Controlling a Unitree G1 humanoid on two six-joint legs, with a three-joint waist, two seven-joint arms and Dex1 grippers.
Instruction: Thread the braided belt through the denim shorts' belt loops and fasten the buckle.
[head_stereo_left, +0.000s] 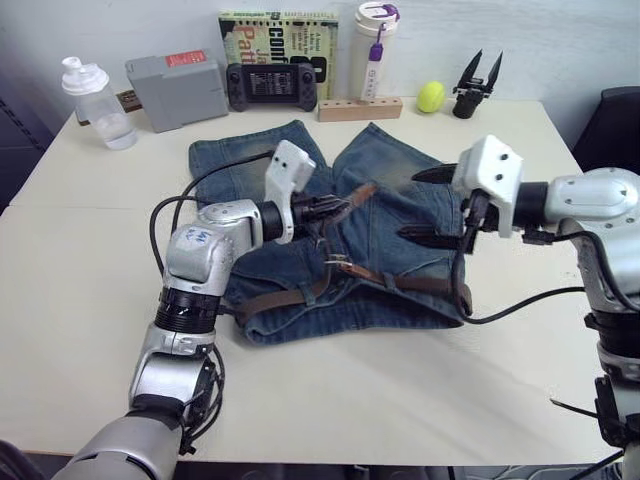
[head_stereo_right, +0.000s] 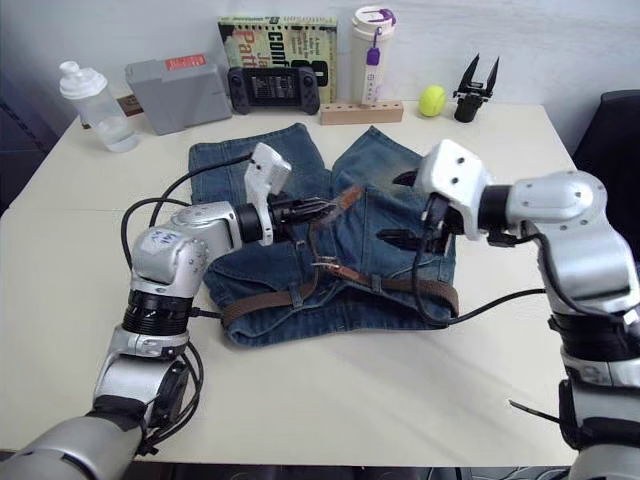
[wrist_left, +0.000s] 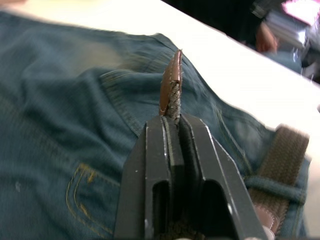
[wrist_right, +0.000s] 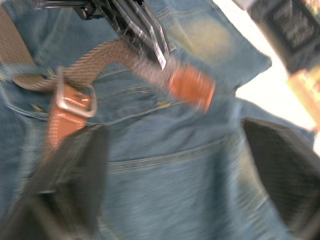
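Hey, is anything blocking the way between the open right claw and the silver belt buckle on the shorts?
Nothing visible blocks it. The open right claw hovers over the blue denim shorts, and the silver metal buckle lies exposed just ahead. The left claw holds the brown braided belt's tan tip off to the side.

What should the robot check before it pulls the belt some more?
1. Left gripper pinching the belt near its tan tip: ok.
2. Belt passed through the buckle: ok.
3. Prong set in the belt: cannot tell.
4. Right gripper open and holding nothing, over the shorts: ok.
5. Belt runs under a belt loop on the waistband: ok.
6. Every loop threaded: cannot tell.
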